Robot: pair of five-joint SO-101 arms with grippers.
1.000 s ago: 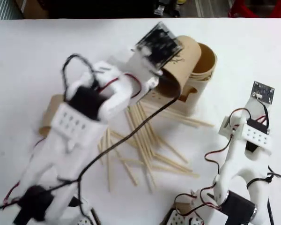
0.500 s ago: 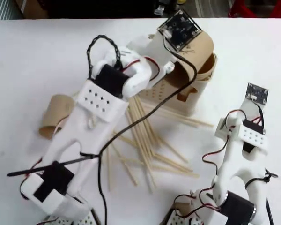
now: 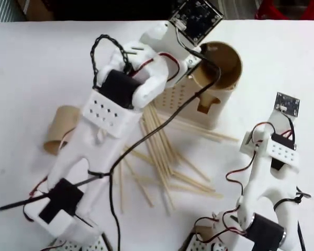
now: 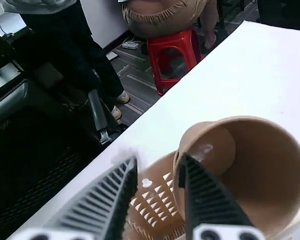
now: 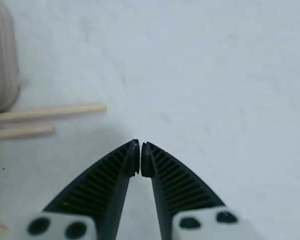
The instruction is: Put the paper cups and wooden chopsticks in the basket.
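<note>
1. You're looking at two paper cups, a basket cup (image 3: 222, 57) and a table cup (image 3: 63, 125). I can't tell whether another is nesting under the first.
2. The chopsticks (image 3: 159, 149) are numbering well over ten and overlapping too much for an exact count. They're pale wood, all lying loose in a fan on the table (image 3: 31, 63), just beside the basket (image 3: 175, 99).
3. One basket is standing at the table's far middle, cream with a lattice-cut wall.
4. The basket cup is sitting mouth-up inside the basket, plain brown.
5. The table cup is lying on its side well apart from the basket, beside the left arm.
6. The left gripper (image 4: 159, 161) is hovering over the basket with jaws spread, gripping nothing. The cup rim is sitting just beside one finger.
7. The right gripper (image 5: 140, 150) is hanging over bare table near two chopstick ends, fingertips pressed together and holding nothing.
</note>
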